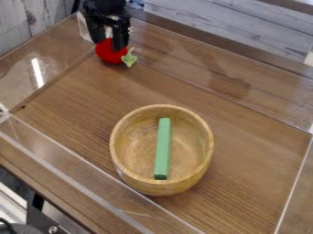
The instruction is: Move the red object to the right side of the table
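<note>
The surface [232, 87], a glossy dark wood-grain top, is lying inside low clear acrylic walls [73, 187] that are presumably keeping loose things from rolling off, and beyond its far edge pale grey planks are showing. Nearest the camera, a round wooden bowl [162, 149] is sitting roughly in the middle of the front half, and a green stick [163, 146] is lying flat inside it, cradled by the bowl's curve so it is not free to slide; neither is part of the job, and both are resting well apart from the action. The wide stretch of bare wood to the right of the bowl and behind it is where the toy seems meant to go. Farther back, in the far left corner, the red object [112, 53] is resting on the wood with its small green leafy tip pointing right, close to the left wall. Directly above it the tool [113, 38] is pointing straight down with its dark fingers standing apart, straddling the top of the ball. The fingers are not gripping anything yet; whether they are touching the toy cannot be told. The posture suggests a top-down pinch is being prepared, chosen so the soft round shape can be squeezed evenly from both sides.
</note>
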Controlling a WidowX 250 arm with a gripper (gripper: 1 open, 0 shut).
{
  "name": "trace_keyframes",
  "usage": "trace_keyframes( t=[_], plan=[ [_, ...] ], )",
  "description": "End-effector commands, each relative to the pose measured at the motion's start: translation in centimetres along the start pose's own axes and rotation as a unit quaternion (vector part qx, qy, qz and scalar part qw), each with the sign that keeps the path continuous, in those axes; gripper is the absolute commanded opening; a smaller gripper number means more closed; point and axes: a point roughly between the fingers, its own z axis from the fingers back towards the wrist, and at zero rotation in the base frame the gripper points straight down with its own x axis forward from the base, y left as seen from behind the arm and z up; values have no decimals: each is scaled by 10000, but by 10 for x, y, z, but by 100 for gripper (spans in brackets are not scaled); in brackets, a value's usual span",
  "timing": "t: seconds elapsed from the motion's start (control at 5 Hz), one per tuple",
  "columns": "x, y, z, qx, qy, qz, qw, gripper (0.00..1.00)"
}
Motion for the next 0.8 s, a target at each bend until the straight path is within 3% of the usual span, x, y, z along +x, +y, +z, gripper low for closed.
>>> trace_keyframes(
  t=[0.0, 0.6],
  plan=[
    [7, 5, 17, 165, -237, -102, 9995, 100],
    [13, 6, 8, 224, -213, -422, 9986, 100]
  ],
)
